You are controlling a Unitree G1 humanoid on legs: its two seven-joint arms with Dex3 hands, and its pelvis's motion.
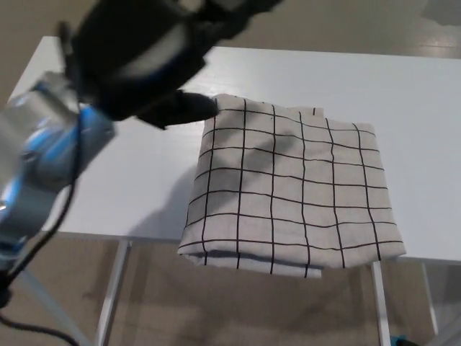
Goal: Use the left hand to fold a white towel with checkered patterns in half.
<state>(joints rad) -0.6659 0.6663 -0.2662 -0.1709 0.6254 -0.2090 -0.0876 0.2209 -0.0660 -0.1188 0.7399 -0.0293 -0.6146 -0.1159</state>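
The white towel with a black checkered grid lies on the white table, right of centre. Two layers show at its front edge, which hangs a little over the table's near edge. My left arm comes in from the left, large and blurred, close to the camera. Its black left hand hovers above the table's upper left, just left of the towel's far left corner. One finger points at that corner; the others spread toward the top of the picture. The hand is open and holds nothing. My right hand does not show.
Metal table legs stand under the near edge, with beige floor below. A black cable hangs from my left forearm. Bare table top lies left of the towel and behind it.
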